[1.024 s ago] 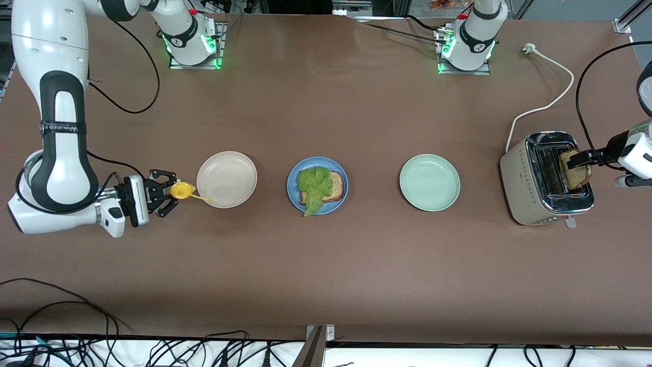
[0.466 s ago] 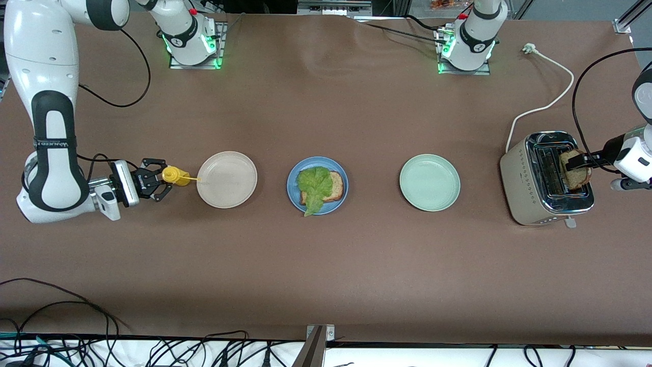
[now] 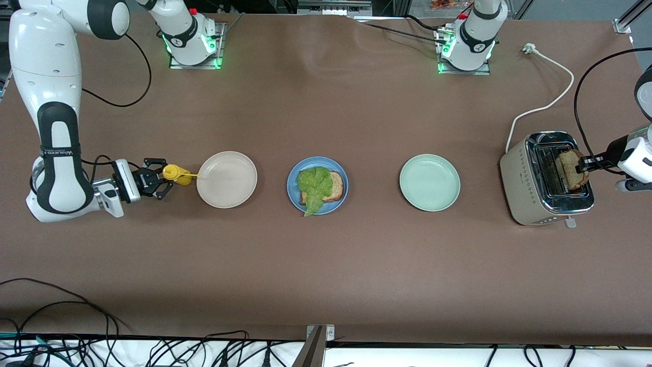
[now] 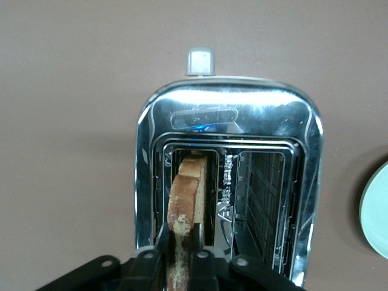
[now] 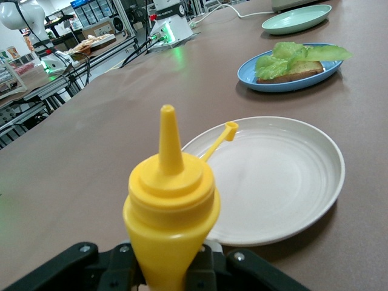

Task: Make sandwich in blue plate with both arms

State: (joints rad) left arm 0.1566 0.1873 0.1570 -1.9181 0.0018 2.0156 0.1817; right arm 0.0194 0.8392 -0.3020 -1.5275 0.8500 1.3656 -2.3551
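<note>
On the blue plate in the table's middle lies a slice of brown toast with a ruffled green lettuce leaf on top; the right wrist view shows the blue plate too. A second toast slice stands upright in a slot of the toaster. My left gripper is shut on its upper edge, and in the left wrist view that toast slice is pinched in the left gripper. My right gripper is shut on a yellow squeeze bottle beside the beige plate.
A pale green plate sits between the blue plate and the toaster. The toaster's white cord runs toward the table's far edge. The yellow squeeze bottle's open cap strap hangs over the beige plate's rim. Cables lie along the table's near edge.
The left gripper's fingers have closed on the toast in the toaster. The right gripper has drawn back a little from the beige plate toward its own end, still holding the yellow bottle.
</note>
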